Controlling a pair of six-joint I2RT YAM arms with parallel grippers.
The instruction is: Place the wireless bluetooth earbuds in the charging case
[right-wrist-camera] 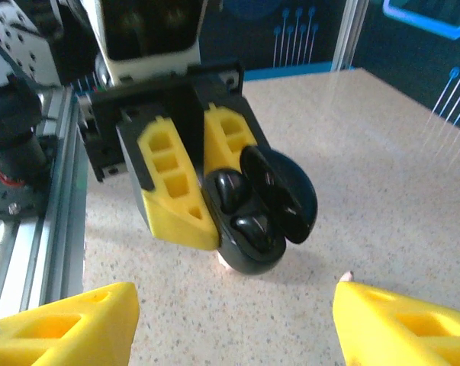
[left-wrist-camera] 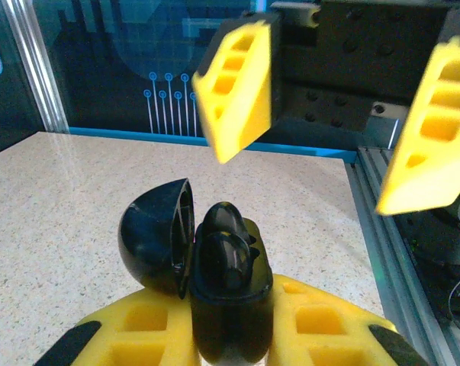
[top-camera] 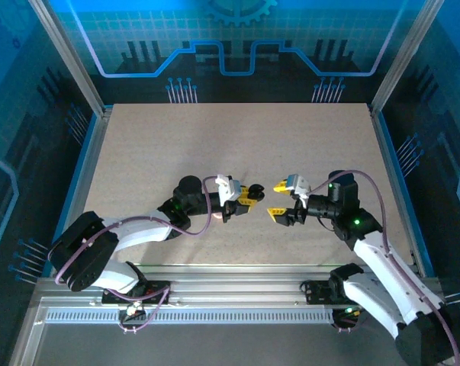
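Nearly tip to tip: left arm (top-camera: 146, 227) with charging case (left-wrist-camera: 230, 313), right arm (top-camera: 374, 248).

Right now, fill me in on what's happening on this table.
The left gripper is shut on a small black charging case, its lid hinged open. Two black earbuds sit in the case's wells. The right gripper faces it, fingers apart and holding nothing. Both earbuds look seated; the lid is not yet closed.

Top camera overhead behind arms, facing bench (top-camera: 237, 145). Wrist cameras close, facing each other, share black case (left-wrist-camera: 230, 320).
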